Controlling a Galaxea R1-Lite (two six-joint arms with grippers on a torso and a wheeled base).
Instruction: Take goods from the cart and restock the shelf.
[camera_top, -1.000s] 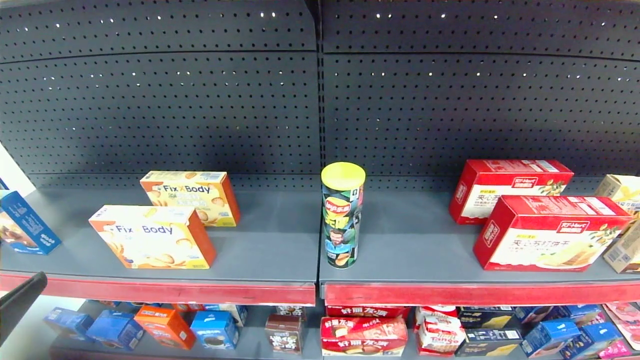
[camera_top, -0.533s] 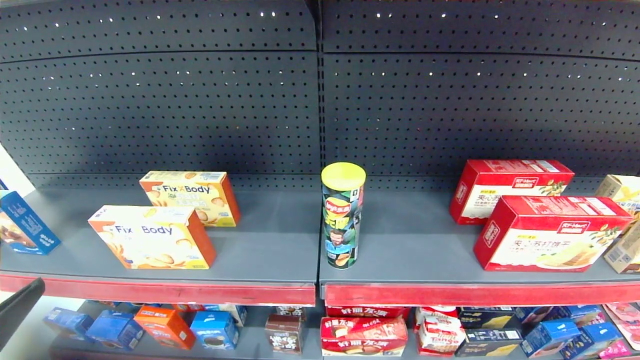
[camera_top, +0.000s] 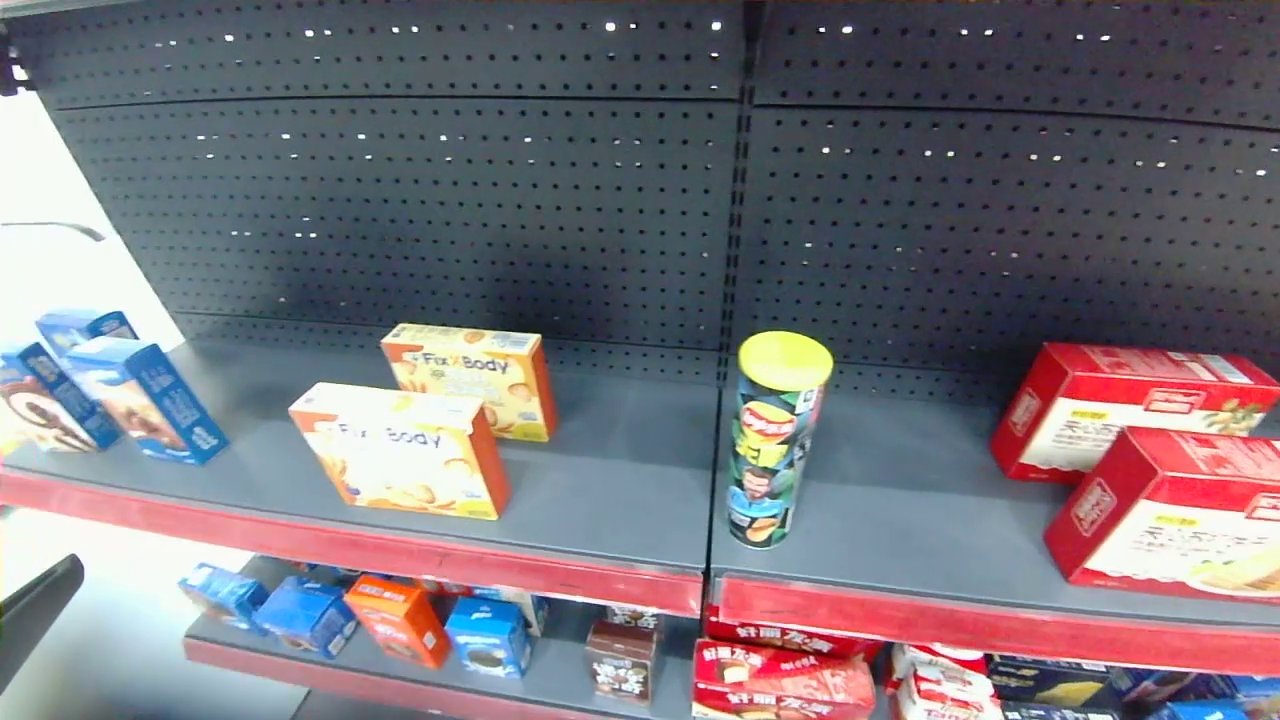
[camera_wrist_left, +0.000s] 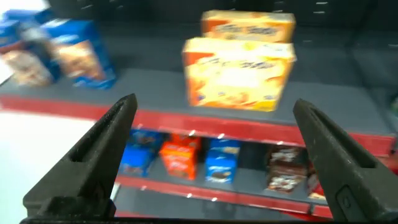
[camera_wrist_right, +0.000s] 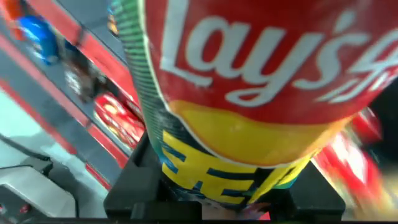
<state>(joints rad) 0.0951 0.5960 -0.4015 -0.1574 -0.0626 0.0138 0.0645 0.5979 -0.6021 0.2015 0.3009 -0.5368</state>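
— Where is the chip can?
— Clamped in the right gripper, close under its wrist camera.
— And the left gripper?
— Spread wide, holding nothing, facing two yellow boxes on the shelf. Another can stands upright on that shelf, right of them.

Upper shelf: bare deck is left between the orange biscuit boxes and the upright chip canister, and again between canister and red boxes; the left end is occupied by blue boxes.
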